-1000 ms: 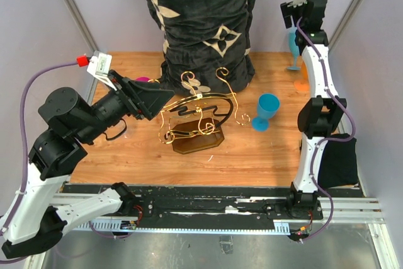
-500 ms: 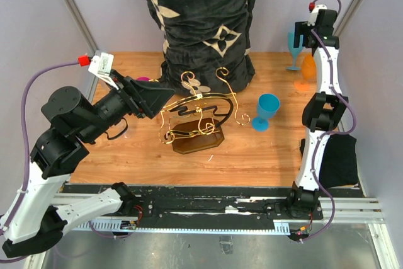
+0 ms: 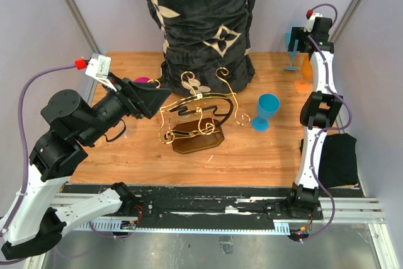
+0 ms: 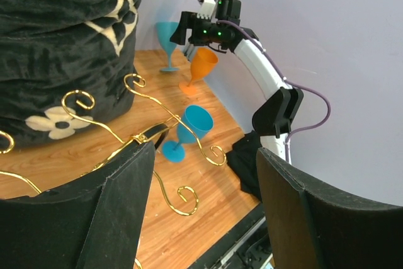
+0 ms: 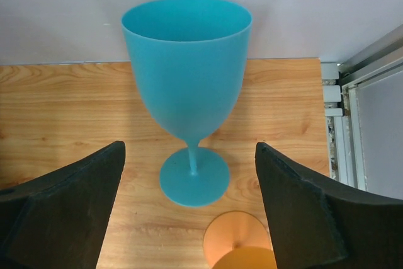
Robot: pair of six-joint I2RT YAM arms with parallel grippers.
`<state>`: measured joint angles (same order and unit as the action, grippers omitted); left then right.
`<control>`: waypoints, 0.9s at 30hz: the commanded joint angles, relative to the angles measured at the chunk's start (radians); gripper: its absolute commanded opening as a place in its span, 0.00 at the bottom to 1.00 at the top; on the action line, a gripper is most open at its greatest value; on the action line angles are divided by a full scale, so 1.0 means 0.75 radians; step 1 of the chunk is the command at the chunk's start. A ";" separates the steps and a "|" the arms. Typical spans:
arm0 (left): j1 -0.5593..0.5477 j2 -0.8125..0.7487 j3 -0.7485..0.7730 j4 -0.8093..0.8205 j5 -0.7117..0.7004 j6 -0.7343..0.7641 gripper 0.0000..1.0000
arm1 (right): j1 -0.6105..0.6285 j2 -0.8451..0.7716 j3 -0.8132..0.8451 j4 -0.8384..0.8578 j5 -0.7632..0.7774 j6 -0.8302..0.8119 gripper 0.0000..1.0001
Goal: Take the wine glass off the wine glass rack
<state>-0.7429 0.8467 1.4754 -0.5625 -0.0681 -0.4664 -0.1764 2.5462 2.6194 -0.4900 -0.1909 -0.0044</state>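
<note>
Where table (image 5: 56, 99) meets back wall (image 5: 63, 17), right gripper (image 5: 189, 147) stands jaws apart, empty, before upright blue wine glass (image 5: 187, 74); left gripper (image 4: 204, 151) likewise, beside wine glass rack (image 3: 195, 121).

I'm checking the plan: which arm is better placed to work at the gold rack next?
Left, probably: the left claw, open, sits beside the rack; the right claw is at the far corner, facing a blue glass.

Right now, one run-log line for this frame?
left gripper: open, beside wine glass rack | right gripper: open, facing upright blue wine glass, far right corner | nothing held
</note>
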 commanded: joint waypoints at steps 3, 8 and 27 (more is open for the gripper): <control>-0.001 -0.010 -0.013 0.014 -0.061 0.040 0.71 | 0.006 0.078 0.083 0.124 -0.018 0.034 0.81; -0.001 -0.003 -0.032 0.046 -0.074 0.044 0.70 | 0.018 0.150 0.115 0.193 -0.043 0.042 0.78; -0.001 0.041 -0.018 0.074 -0.129 0.094 0.71 | 0.072 0.296 0.159 0.384 -0.030 -0.002 0.71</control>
<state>-0.7429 0.8734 1.4509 -0.5468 -0.1425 -0.4191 -0.1444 2.7213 2.6946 -0.2775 -0.2100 0.0036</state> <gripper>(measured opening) 0.709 0.746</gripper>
